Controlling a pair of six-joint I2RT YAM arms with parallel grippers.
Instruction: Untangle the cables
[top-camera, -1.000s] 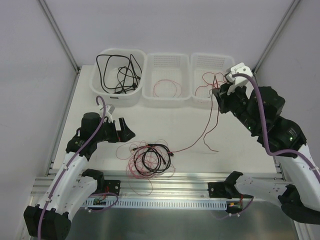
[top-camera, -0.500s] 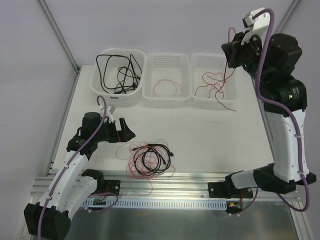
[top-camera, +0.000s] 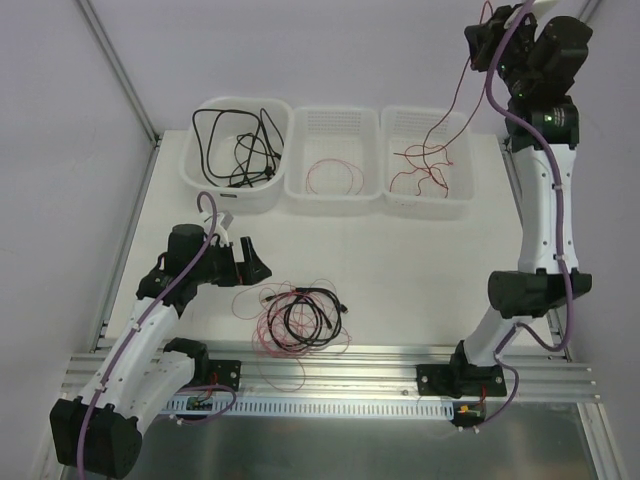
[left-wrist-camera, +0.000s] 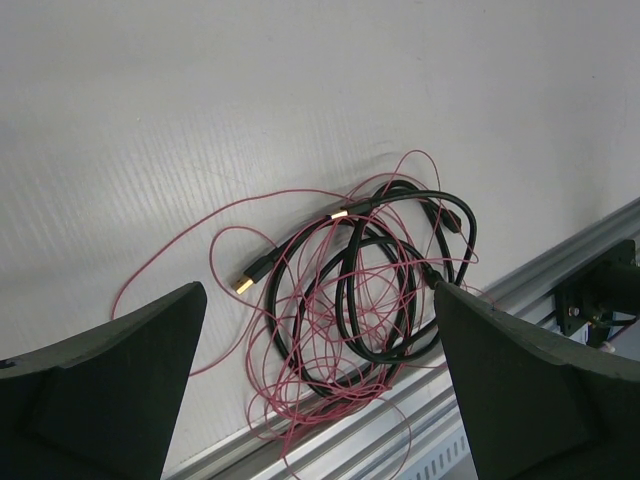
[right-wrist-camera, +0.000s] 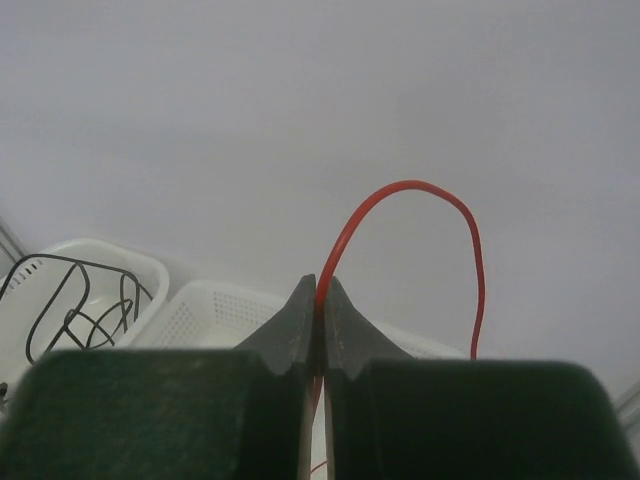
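Right end effector (right-wrist-camera: 318, 292) higher, pinching cable (right-wrist-camera: 402, 184)

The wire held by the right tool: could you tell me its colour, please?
The wire is red, clearest in the right wrist view.

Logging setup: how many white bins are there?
3, in a row at the far edge: left bin with black cables, middle bin with thin red wire, right bin with red cable. None hidden.

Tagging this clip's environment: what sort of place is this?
Probably a robotics lab work cell: a white table edged with aluminium rail, plain grey enclosure walls, and white bins holding sorted cables.
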